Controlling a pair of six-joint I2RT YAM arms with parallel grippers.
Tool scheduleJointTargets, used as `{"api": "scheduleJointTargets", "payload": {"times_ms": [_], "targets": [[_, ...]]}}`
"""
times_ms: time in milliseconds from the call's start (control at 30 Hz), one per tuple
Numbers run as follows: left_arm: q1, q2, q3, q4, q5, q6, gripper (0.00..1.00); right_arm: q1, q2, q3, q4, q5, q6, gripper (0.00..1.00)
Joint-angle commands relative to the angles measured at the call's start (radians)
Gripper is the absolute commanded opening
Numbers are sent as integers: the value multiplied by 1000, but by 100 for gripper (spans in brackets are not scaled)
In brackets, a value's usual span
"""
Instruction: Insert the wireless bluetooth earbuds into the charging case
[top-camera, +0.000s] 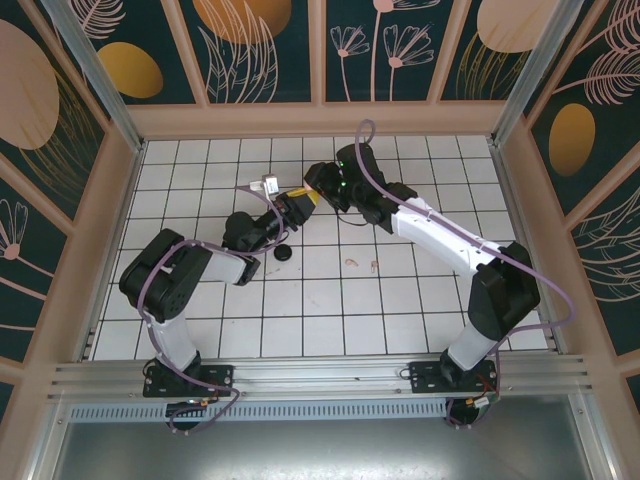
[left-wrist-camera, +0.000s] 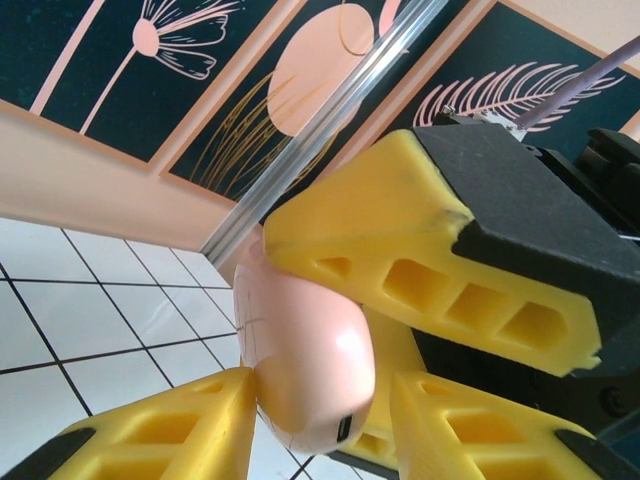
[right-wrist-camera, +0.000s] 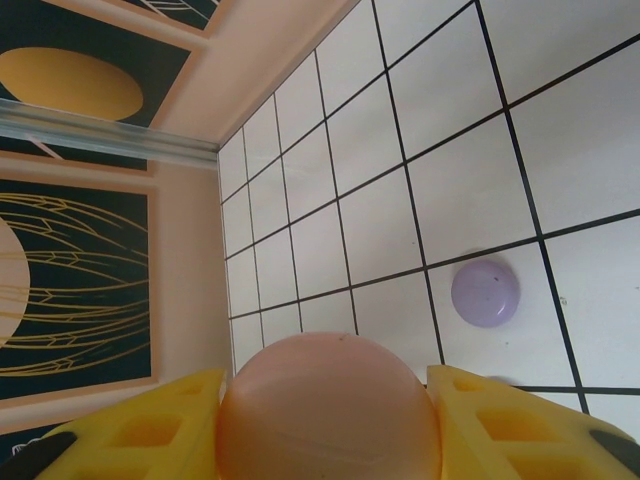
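Overhead, a white tiled desk with dark grid lines carries two arms whose ends meet above its far half. The right pincer is closed on a pale pink, glossy, rounded plastic charging case, with one yellow finger pressed to each flank, and the case appears raised off the desk. The left pincer brackets the same case. One of its fingers touches the shell and the other sits just beside it, so whether this grip bears on the case cannot be told. A seam and a small port show on the shell, and the lid appears shut. A black round case rests on the desk near the left arm, and a lilac round case rests on a tile beyond the right pincer. Smallest, a pair of pale pink stemmed plastic earbuds lies near the desk's centre, the two just beside each other and well apart from the raised case.

Handling (judged): the earbuds are likely very light, rigid and smooth, so they may skid if nudged or slip from the fingertips. A light pinch across the bulbous head, leaving the stem free to enter its well, seems soundest. The domed case is probably slippery too. Holding it across its widest girth, below the seam, should leave the lid free to open.
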Motion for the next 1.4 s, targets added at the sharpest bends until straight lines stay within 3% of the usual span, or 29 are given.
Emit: {"api": "scheduleJointTargets", "payload": {"times_ms": [0, 200, 433, 700, 800, 1167, 1233, 1367], "targets": [[-10, 12, 34, 91, 6, -17, 40, 13, -24, -21, 25, -28, 17, 37], [-11, 23, 41, 104, -1, -24, 34, 13, -27, -22, 27, -28, 15, 37], [-11, 39, 41, 141, -15, -37, 20, 14, -35, -32, 30, -31, 17, 37], [-12, 56, 49, 187, -44, -61, 39, 16, -39, -36, 32, -29, 20, 37], [-12, 64, 52, 199, -48, -68, 35, 17, -41, -36, 32, -29, 18, 37], [-15, 85, 61, 228, -48, -89, 3, 17, -50, -33, 33, -28, 17, 37], [-15, 89, 63, 229, -45, -93, 0, 14, -51, -28, 36, -25, 15, 40], [-14, 87, 61, 222, -35, -101, 0, -7, -53, -2, 44, -26, 8, 62]]}}
